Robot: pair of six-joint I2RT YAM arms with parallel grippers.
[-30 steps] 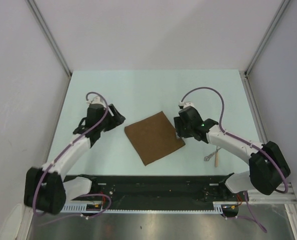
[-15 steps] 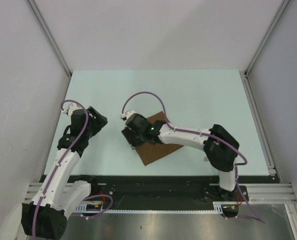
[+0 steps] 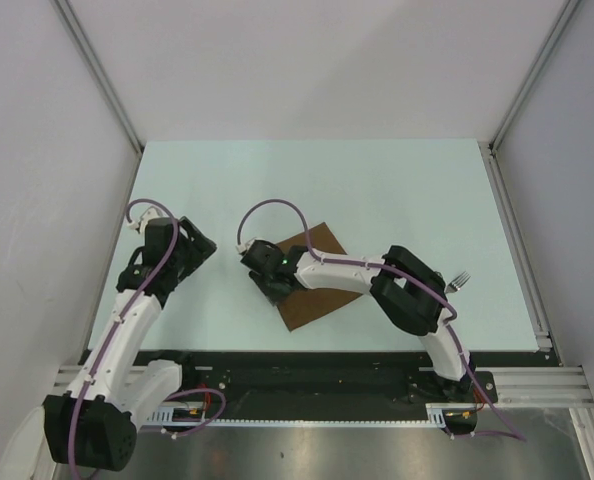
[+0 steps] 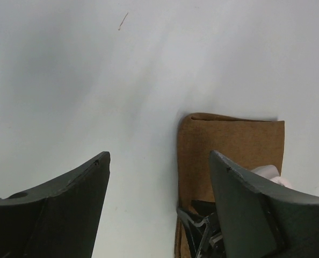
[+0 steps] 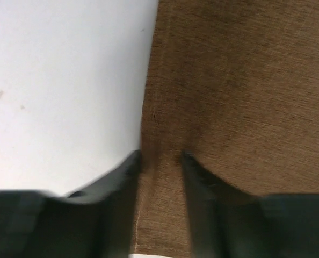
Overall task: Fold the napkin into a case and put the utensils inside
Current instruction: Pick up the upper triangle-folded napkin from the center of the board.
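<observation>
Two claws logging | right gripper [image 3: 267, 281] is straddling the napkin [image 3: 310, 306] hem at frame centre, jaws narrowly parted, cloth between them | left gripper [image 3: 191, 249] is hovering centre-left, spread wide, empty | advice: seating the hem deep before lifting, keeping the fold straight | fork [image 3: 460, 279] is lying right of centre; no case formed, nothing inside.

One dark-brown rectangular cloth napkin [image 3: 312, 305]. One silver metal fork [image 3: 460, 279] shows; whether more cutlery lies behind the arm cannot be told. Two white-and-black robot arms: the left arm [image 3: 127, 318] and the right arm [image 3: 339, 270]. Two black two-finger grippers, one per arm — the left gripper [image 4: 158, 155] and the right gripper [image 5: 160, 161]. Two purple cables, one looped above each wrist — the left cable [image 3: 137, 206] and the right cable [image 3: 272, 203]. One pale-green flat table [image 3: 377, 190].
</observation>
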